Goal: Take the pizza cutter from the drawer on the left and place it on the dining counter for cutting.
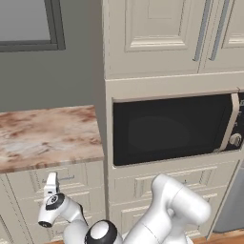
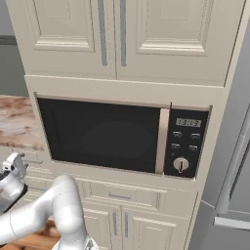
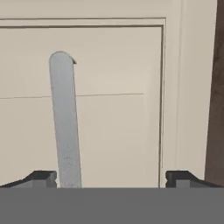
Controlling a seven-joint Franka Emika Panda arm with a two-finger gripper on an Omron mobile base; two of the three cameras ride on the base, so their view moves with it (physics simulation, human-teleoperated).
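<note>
Gripper spread wide, jaws straddling the drawer's silver handle, apparently lined up to clamp and pull. Drawer shut under the marbled worktop; pizza cutter presumably inside, unseen.

Matt cream painted drawer front, smooth brushed-metal bar handle, glossy black microwave.

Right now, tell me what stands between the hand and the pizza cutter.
The closed drawer front. The open hand faces that cream panel, with the silver bar handle rising between its fingertips, not yet gripped. No cutter can be seen; the drawer must be pulled open first.
</note>
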